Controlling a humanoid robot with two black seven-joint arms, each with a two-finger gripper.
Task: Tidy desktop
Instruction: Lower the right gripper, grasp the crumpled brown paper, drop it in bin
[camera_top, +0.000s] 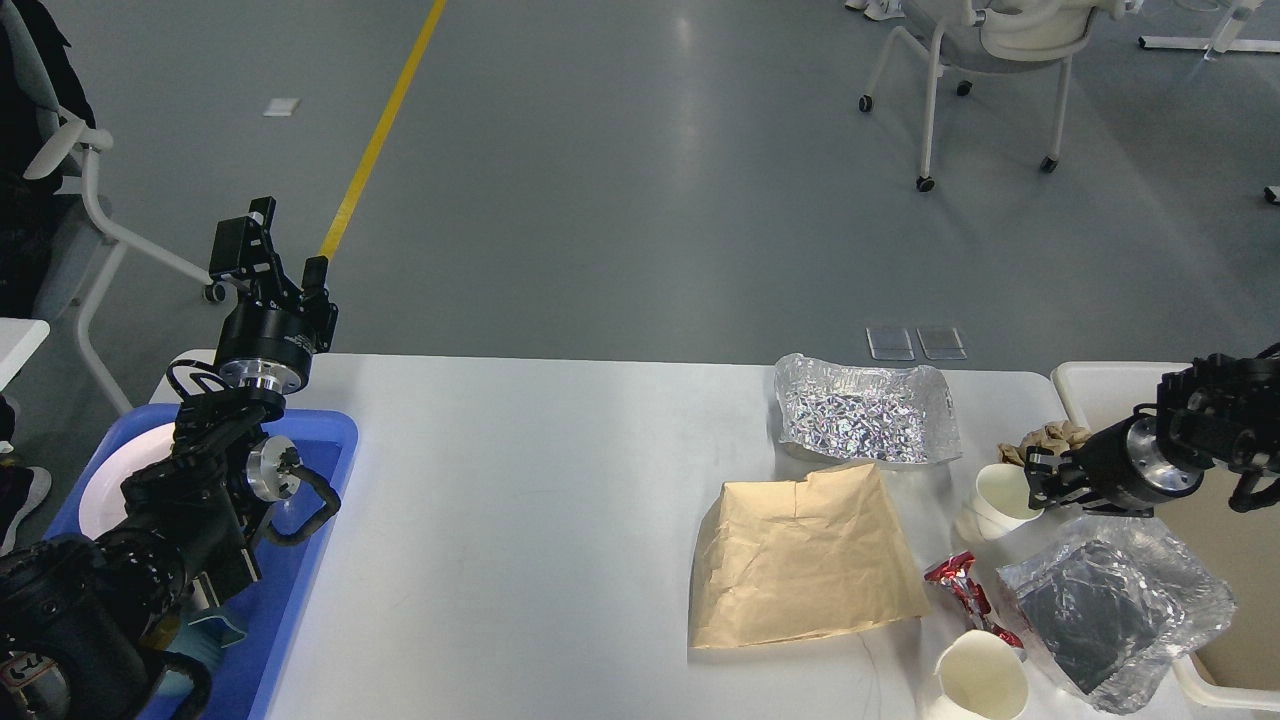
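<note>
The desktop (520, 500) spans the near scene. At its right, the right gripper (1035, 477) touches a tipped white cup (995, 500); whether its fingers grip cannot be told. The left gripper (285, 265) hangs spread and empty above the blue tray (318, 425).

Bright overhead light, floor glare, sharp

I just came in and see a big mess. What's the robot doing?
It's tidying the desktop. Its right claw is touching a paper cup on its side, beside a brown bag, foil, a red wrapper and another cup. Its left claw waits open above the blue tray.
</note>
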